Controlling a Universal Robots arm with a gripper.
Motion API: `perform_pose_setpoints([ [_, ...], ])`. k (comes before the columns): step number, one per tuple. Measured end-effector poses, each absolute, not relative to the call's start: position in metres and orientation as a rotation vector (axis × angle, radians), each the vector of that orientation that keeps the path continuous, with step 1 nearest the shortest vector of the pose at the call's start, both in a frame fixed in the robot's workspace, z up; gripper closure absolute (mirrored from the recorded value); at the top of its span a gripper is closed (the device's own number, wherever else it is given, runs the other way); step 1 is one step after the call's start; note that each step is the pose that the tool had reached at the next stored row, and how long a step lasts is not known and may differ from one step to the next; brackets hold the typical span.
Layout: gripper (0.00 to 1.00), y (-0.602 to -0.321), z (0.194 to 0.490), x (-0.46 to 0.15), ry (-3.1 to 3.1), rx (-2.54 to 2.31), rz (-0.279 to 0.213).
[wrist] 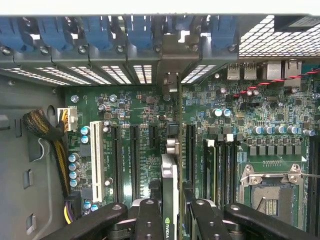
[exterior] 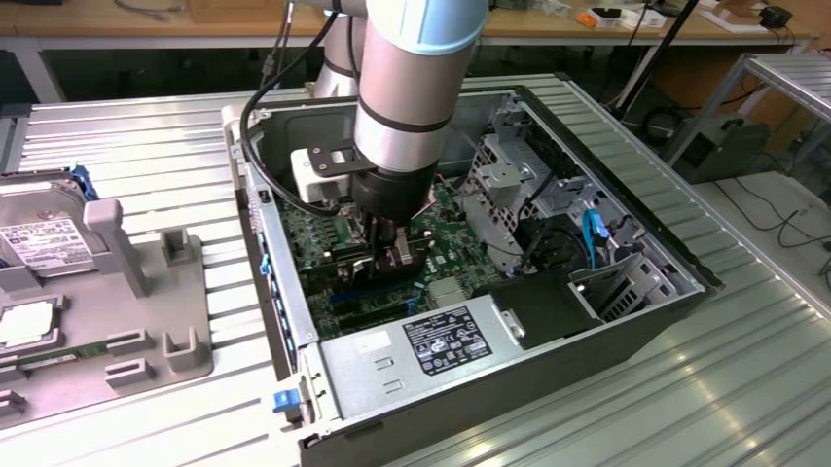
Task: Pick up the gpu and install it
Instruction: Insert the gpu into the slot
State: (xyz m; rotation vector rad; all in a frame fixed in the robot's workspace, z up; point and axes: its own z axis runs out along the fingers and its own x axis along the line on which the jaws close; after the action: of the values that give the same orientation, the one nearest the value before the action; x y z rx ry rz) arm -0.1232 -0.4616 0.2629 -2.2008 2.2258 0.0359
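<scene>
The gpu (wrist: 169, 200) is held edge-on between the narrow jaws of the gripper (wrist: 170, 212), down inside the open computer case (exterior: 624, 209), just over the motherboard (wrist: 140, 105). It seems to be lined up with a slot, but this is hard to see. If the card is tilted or a little to one side, its edge could be pushed onto the board beside the slot and bent or scratched.

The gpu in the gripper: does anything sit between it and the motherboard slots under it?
Nothing visible does. The gripper holds the gpu edge-on over the motherboard; the black expansion slots beside it look unoccupied.
</scene>
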Motion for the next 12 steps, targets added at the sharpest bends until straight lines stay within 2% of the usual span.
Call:
perform_pose_setpoints([
  [12, 0.73, -0.4629, 0.2663, -0.1218, 2.228, -2.203, 0.041],
])
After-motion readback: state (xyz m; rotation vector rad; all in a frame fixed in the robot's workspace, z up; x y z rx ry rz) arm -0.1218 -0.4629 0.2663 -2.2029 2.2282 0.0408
